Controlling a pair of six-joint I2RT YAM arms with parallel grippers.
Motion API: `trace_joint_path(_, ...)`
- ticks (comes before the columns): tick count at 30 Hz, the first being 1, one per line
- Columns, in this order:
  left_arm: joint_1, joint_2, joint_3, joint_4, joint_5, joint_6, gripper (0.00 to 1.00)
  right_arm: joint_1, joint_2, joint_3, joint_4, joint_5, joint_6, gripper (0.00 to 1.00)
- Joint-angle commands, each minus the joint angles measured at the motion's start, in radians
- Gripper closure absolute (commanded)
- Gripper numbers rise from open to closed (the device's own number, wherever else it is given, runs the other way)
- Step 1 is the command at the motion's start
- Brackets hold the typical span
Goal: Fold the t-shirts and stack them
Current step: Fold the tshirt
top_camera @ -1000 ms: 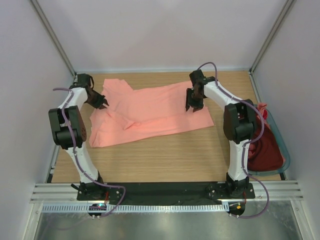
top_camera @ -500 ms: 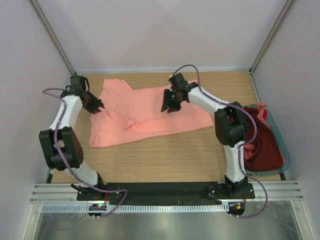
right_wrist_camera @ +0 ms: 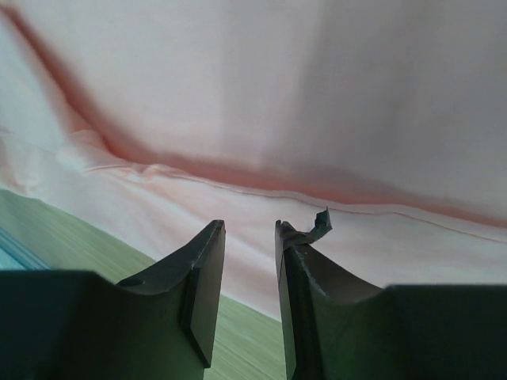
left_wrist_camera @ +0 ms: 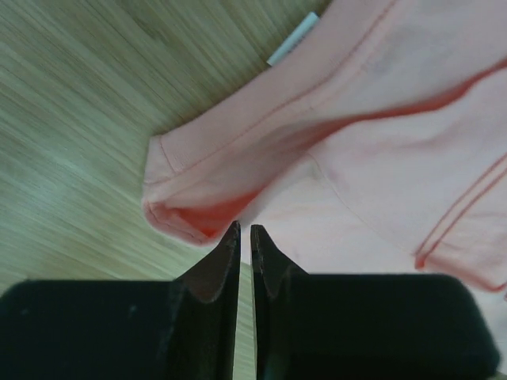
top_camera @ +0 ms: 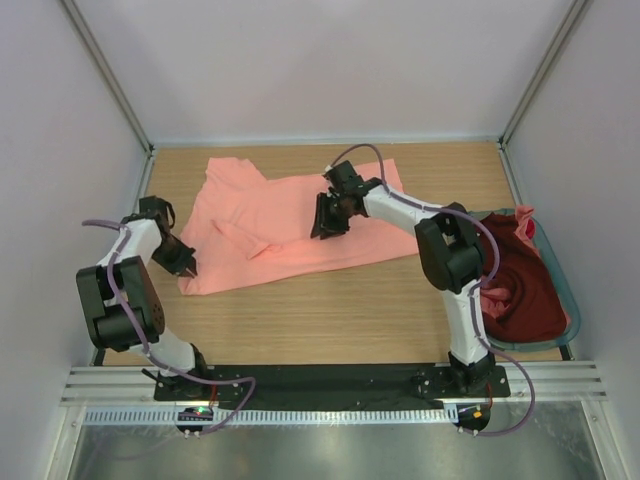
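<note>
A salmon-pink t-shirt point(top_camera: 300, 215) lies spread across the far half of the table, with a raised fold near its left middle. My left gripper point(top_camera: 190, 270) is shut and empty just off the shirt's near-left corner. In the left wrist view its tips point(left_wrist_camera: 244, 231) sit at a folded hem corner of the shirt point(left_wrist_camera: 380, 158) and grip nothing. My right gripper point(top_camera: 322, 232) hangs over the shirt's middle, near its front edge. In the right wrist view it point(right_wrist_camera: 249, 226) is slightly open and empty just above the cloth point(right_wrist_camera: 277, 95). A dark maroon t-shirt point(top_camera: 525, 290) and another pink one point(top_camera: 522, 218) lie in the basket.
The grey-teal basket point(top_camera: 570, 305) stands at the table's right edge beside the right arm. A white label point(left_wrist_camera: 291, 39) pokes out from under the shirt's edge. Bare wood point(top_camera: 330, 310) lies between the shirt and the arm bases. Walls close in the left, far and right sides.
My left gripper has moved from the shirt's far-left side toward me to its near-left corner. My right gripper has moved left over the shirt, from its right part to its middle.
</note>
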Motion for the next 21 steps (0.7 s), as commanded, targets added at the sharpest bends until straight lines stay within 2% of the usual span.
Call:
trace_joint_path(1,0.019,0.064,0.017,0.008,-0.046,0.009,0.91,-0.065,-0.074,-0.071,-0.045,0.037,-0.051,0.61)
trace_joint_path(6,0.04,0.139,-0.012,-0.017,-0.129,0.007,0.96,-0.183,-0.128,-0.16,-0.068,0.058,-0.072,0.61)
trace_joint_path(10,0.079,0.169,-0.005,-0.009,-0.196,0.041,0.96,-0.252,-0.143,-0.2,-0.117,0.132,-0.117,0.61)
trace_joint_path(15,0.082,0.218,0.055,-0.041,-0.255,0.093,0.96,-0.272,-0.145,-0.226,-0.171,0.244,-0.201,0.61)
trace_joint_path(21,0.094,0.216,0.065,-0.058,-0.269,0.101,0.96,-0.272,-0.18,-0.244,-0.188,0.261,-0.207,0.6)
